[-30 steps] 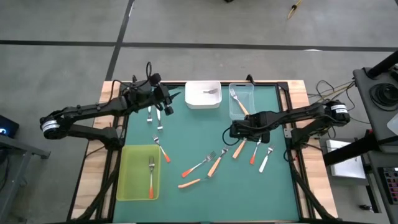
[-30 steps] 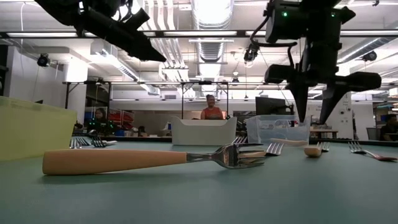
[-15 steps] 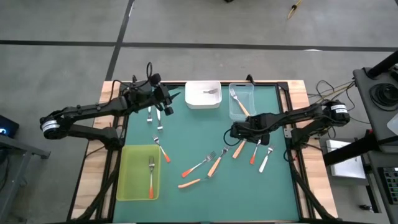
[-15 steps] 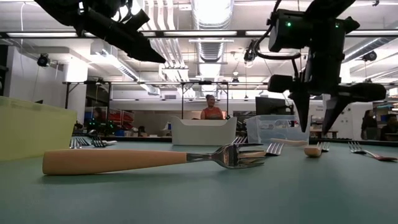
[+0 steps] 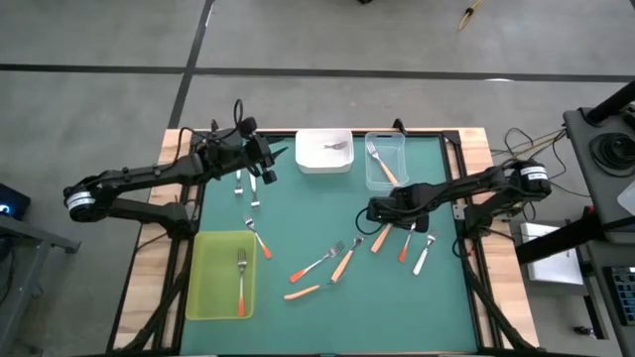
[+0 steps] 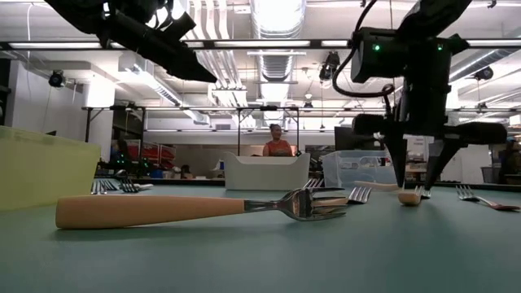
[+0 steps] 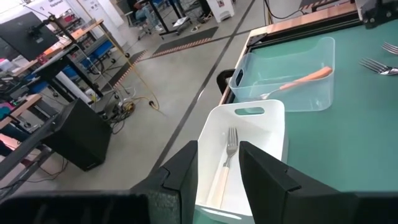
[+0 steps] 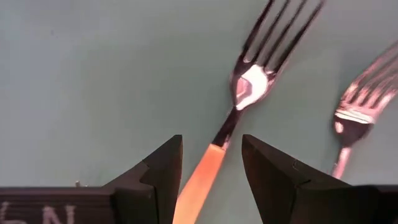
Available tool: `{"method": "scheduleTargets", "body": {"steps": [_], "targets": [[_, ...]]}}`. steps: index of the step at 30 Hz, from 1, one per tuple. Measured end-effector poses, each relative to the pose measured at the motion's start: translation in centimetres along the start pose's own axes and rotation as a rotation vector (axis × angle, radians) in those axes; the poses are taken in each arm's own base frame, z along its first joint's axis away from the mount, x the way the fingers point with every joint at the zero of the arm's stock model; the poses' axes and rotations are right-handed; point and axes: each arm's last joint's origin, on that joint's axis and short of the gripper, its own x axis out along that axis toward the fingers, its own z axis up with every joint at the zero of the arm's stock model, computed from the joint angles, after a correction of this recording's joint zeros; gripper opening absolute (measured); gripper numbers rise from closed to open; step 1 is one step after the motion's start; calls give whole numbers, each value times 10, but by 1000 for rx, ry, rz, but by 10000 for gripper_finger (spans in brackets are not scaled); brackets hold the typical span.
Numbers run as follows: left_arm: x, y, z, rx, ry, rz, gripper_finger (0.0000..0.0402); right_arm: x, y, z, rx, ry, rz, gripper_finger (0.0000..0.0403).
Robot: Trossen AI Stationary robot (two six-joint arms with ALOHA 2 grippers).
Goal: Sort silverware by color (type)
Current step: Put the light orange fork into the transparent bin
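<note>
Right gripper [image 8: 211,171]: fingers spread, straddling the slim light-orange plastic handle of a silver-tined fork [image 8: 231,118] lying mid-mat
Left gripper [image 7: 219,177]: parted, empty, waiting beside the white tray [image 7: 268,134]
Advice: settle lower, keep handle centred, then close squarely

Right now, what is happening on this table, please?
The right gripper is low over the green table, fingers open on either side of a light orange-handled metal fork, not yet gripping it. The left gripper hangs near the white tray, which holds one white-handled fork. More forks lie unsorted.
</note>
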Motion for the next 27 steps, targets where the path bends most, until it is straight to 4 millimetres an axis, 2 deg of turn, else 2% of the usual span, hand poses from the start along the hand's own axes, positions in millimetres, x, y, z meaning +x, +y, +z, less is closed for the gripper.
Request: {"method": "scheduleTargets", "body": {"steps": [13,27], "targets": [[0,0,-1,5,8,-3,100,24,5,-3,-60,4,-68,148],[0,0,-1,8,8,-2,100,23,3,-3,-118,11,-76,47]]}}
